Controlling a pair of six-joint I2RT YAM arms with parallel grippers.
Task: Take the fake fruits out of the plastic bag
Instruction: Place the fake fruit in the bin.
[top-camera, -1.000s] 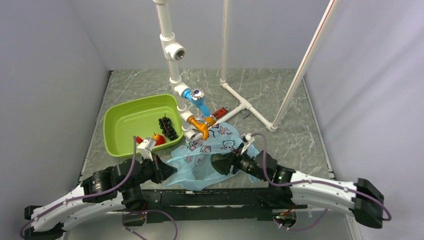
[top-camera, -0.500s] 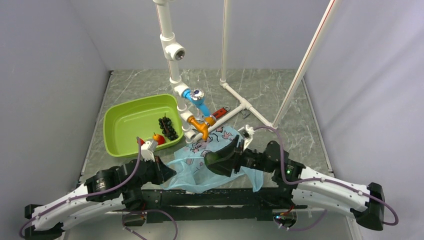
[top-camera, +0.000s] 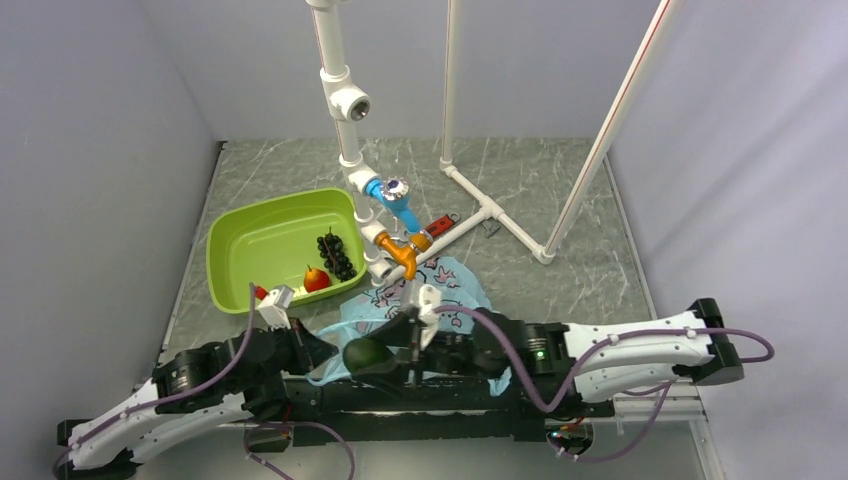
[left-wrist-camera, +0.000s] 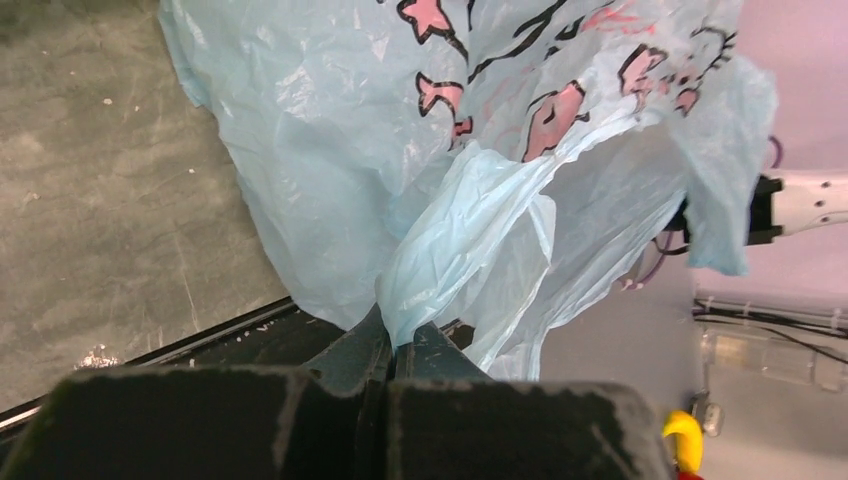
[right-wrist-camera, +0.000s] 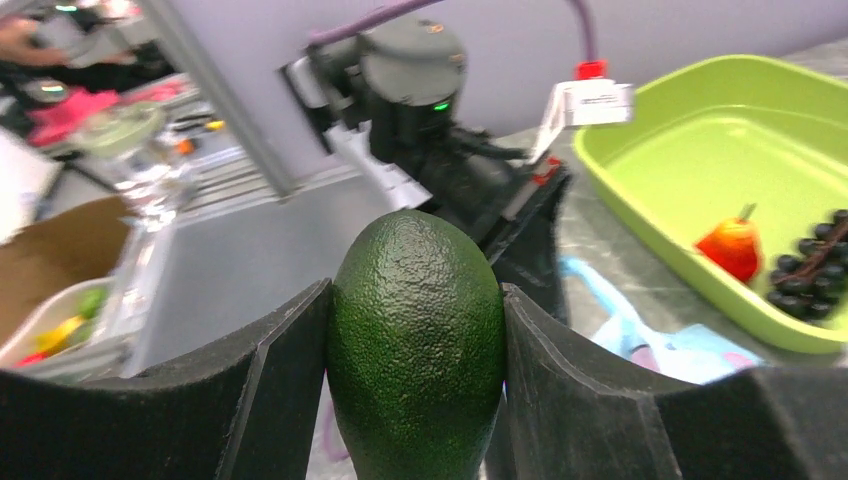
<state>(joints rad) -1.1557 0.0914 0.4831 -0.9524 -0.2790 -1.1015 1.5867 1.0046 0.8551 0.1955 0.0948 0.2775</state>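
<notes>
1. Green oval fruit (right-wrist-camera: 415, 300) sits clamped between the jaws of the right gripper (right-wrist-camera: 415, 345). It is out of the bag (top-camera: 455, 280) and held high above the near edge of the table (top-camera: 560, 190).
2. Grapes (top-camera: 336, 255) lie in the lime tub (top-camera: 240, 250) beside a small red fruit (top-camera: 317, 279), so they are already out too.
3. Left gripper (left-wrist-camera: 393, 350) is closed tight on a bunched fold of the bag.
4. Risk: the fruit is smooth and rounded, and the jaws press only on its sides. A quick swing could squeeze it out, and from here it would likely roll off the front of the table.
5. Risk: the tub lies beyond the left gripper, which is close by. A straight path to the tub could knock that wrist.
6. Risk: the thin bag drapes near the right gripper. It may snag, tear, or pull out of the pinch.
7. Whether anything more is inside the bag, I cannot tell.
</notes>
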